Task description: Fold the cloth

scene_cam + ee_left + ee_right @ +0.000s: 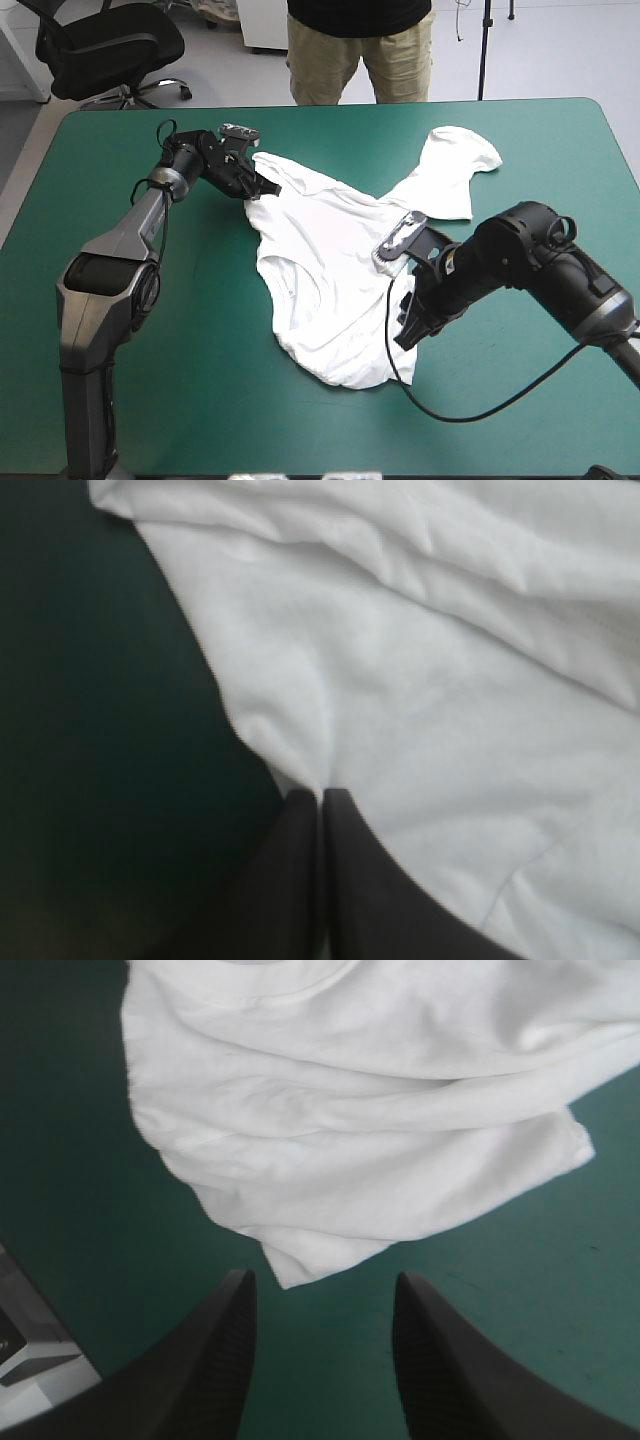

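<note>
Teal-green table point(180, 390), a rumpled white T-shirt point(320, 270) across its middle, one sleeve toward the far edge.

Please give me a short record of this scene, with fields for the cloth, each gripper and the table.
cloth: white T-shirt, crumpled, partly spread on the table
left gripper: shut on the T-shirt, at its edge
right gripper: open, a corner of the T-shirt just ahead of its fingers, not held
table: teal-green cover
</note>
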Action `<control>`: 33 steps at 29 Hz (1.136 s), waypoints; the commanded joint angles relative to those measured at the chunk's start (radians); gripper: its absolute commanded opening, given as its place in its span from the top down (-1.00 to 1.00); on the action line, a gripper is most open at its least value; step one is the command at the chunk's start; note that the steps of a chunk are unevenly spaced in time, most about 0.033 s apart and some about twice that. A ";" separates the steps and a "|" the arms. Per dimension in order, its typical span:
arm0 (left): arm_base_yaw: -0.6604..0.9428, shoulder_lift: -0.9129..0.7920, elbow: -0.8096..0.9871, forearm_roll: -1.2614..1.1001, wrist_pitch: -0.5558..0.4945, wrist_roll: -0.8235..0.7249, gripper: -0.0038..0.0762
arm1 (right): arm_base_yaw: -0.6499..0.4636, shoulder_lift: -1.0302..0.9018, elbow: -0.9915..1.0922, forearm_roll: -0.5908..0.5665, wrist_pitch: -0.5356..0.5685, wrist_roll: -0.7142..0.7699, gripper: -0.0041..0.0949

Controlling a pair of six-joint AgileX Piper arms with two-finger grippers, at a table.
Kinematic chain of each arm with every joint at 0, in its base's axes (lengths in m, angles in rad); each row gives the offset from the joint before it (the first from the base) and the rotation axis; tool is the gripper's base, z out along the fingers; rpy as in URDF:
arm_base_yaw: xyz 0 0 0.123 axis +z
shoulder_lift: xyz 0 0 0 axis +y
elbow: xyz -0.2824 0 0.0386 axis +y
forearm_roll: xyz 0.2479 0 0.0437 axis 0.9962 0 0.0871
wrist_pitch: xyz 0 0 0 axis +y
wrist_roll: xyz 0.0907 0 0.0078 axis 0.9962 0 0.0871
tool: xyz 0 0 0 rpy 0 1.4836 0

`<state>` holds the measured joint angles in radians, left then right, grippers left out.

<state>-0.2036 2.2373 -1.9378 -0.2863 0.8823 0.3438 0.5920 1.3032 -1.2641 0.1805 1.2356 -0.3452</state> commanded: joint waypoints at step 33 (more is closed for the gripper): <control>-0.005 -0.075 -0.023 0.000 0.012 0.006 0.95 | 0.230 0.144 0.382 -0.188 -0.445 0.115 0.92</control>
<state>-0.2055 2.2373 -1.9378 -0.2781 0.8889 0.3504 0.8217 1.4798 -0.8662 -0.0138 0.8215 -0.2436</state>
